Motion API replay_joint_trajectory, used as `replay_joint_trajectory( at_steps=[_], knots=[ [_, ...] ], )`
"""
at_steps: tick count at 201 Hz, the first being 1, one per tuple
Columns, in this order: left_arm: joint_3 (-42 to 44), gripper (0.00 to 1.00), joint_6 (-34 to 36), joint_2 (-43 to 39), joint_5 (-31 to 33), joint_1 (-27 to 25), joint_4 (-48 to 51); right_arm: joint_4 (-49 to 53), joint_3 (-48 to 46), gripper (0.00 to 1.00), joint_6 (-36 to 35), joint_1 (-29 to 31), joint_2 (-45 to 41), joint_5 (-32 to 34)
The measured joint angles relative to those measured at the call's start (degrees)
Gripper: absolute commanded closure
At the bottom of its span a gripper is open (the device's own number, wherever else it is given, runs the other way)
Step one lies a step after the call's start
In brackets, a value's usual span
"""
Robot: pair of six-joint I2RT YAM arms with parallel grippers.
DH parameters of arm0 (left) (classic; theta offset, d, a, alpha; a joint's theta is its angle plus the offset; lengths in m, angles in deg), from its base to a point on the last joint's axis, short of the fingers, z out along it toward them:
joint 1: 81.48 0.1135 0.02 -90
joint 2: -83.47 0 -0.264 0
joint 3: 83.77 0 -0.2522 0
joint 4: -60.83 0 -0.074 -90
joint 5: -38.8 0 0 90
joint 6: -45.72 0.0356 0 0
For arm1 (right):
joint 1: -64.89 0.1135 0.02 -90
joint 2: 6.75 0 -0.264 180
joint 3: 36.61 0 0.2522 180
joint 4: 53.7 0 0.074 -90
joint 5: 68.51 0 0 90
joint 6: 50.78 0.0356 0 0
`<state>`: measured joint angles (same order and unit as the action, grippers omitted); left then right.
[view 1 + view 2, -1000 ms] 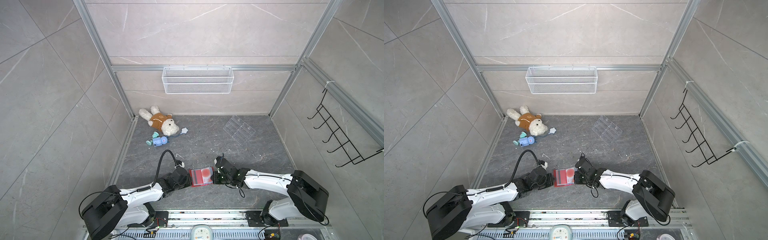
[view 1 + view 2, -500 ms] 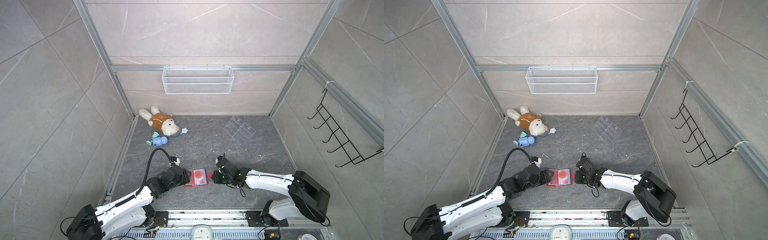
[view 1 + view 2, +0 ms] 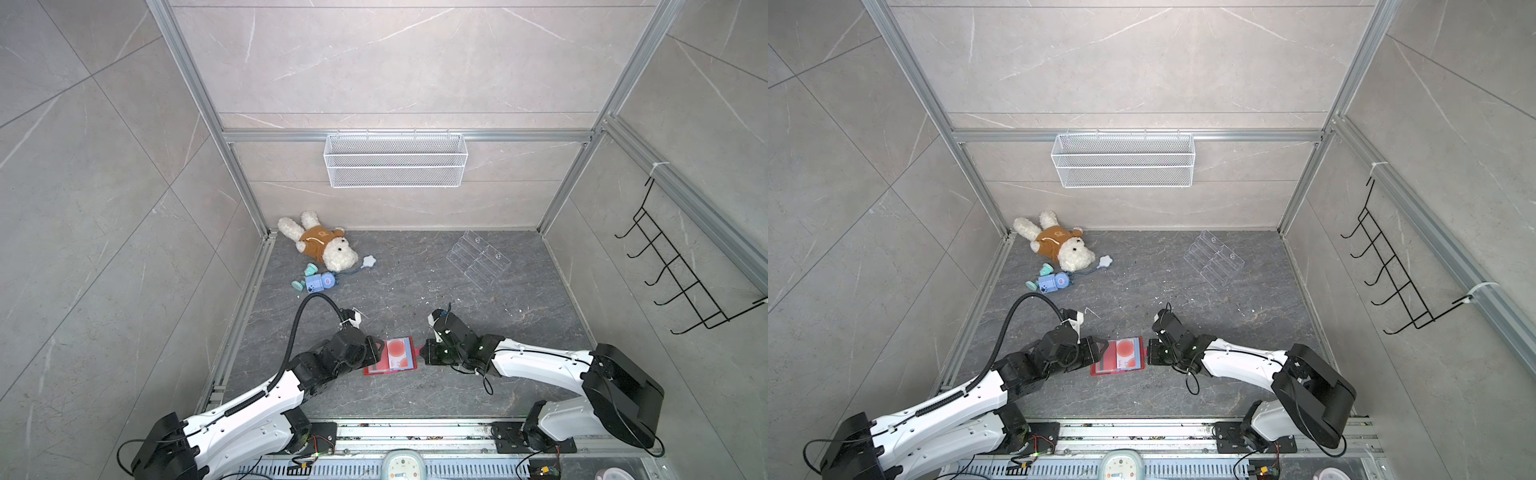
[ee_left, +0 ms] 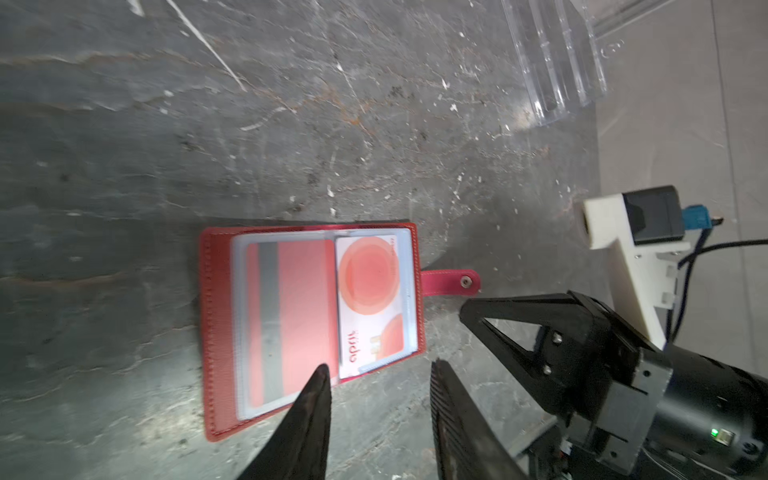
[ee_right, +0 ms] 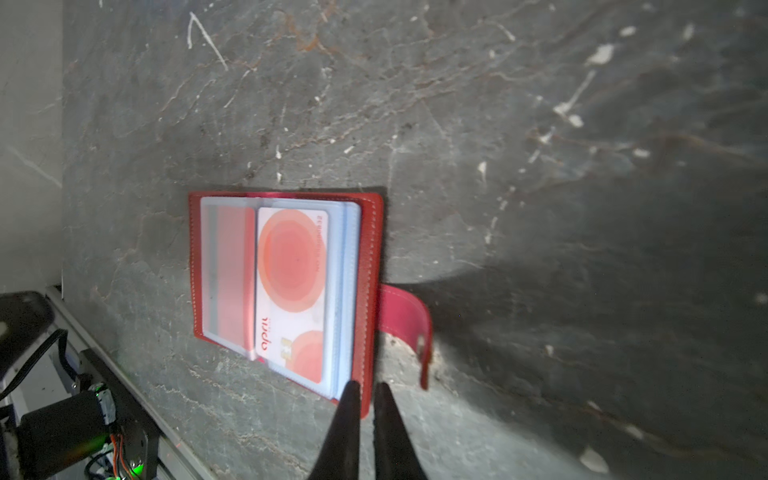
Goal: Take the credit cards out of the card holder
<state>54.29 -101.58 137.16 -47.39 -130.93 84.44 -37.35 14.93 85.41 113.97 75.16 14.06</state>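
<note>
Two toys lie at the far left rear of the counter [image 3: 415,299]: a white plush dog [image 3: 332,253] in a brown shirt whose pale chest mark is too small to read, and just beside it a small blue toy [image 3: 318,283]. Nearer the front, the left pincer [image 4: 378,370] stands partly open and holds nothing. One fingertip [image 4: 318,386] lies over the edge of the card holder [image 4: 212,332], though contact cannot be judged. This red booklet lies open and flat on the counter between the two arms, in both top views [image 3: 1119,372]. Its clear sleeves still contain the credit cards [image 5: 291,266]. The left page shows a card's red back with a grey stripe. The right page shows a white face with a large orange-red circle, a short red word that seems to read "opal", and a line of edge print too blurred to read. The strap tab [image 4: 451,282] with its metal snap sticks out to the right. There the right pincer [image 5: 368,388] is all but closed at the cover's edge, with nothing seen between its tips. Further right and back lies a clear acrylic stand [image 3: 478,259]. The counter is dark grey stone with pale veins and white scuffs. Pale marbled panels in aluminium framing enclose it, carrying a white wire basket [image 3: 395,166] at the back and a black hook rack [image 3: 681,274] at the right.
</note>
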Motion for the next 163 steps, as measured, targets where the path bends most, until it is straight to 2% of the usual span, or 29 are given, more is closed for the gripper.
replay_joint_trajectory(
  at_steps=[26,84,163],
  knots=[
    [1.03,0.64,-1.36,3.76,-2.49,0.00,-4.31,-1.84,2.49,0.96,-0.39,0.00,2.86,-1.18],
    [6.32,0.63,-4.92,6.51,-4.48,0.37,-11.30,-4.68,3.58,0.99,-0.81,0.00,8.63,-2.60],
    [10.43,0.62,-8.76,12.52,-9.09,4.17,-22.77,-7.63,4.22,1.00,-0.81,-0.09,12.90,-3.54]
  ],
)
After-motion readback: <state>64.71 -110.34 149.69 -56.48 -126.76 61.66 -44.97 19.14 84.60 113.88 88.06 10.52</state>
